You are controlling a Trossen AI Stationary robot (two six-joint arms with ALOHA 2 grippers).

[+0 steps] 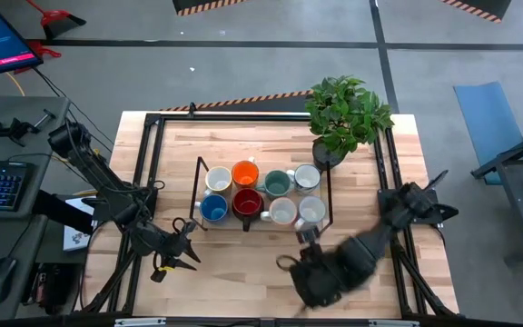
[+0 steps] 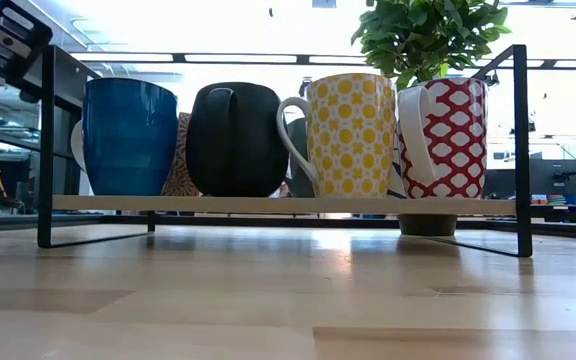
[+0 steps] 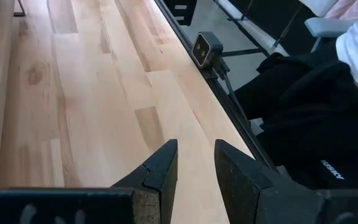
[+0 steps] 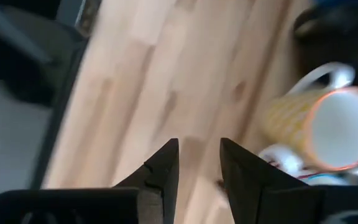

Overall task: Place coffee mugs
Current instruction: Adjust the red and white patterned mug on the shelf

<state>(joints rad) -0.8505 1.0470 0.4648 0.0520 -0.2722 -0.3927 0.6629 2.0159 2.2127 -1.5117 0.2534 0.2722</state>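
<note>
On wire rack (image 1: 198, 163) | eight glazed round mugs (image 1: 245, 173) | wooden table (image 1: 243, 263)

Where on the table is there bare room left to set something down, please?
Bare wood lies along the front edge of the table, between the left claw and the right claw, and left of the rack. The rack is crowded: eight mugs fill it. The plant occupies the back right corner.
</note>
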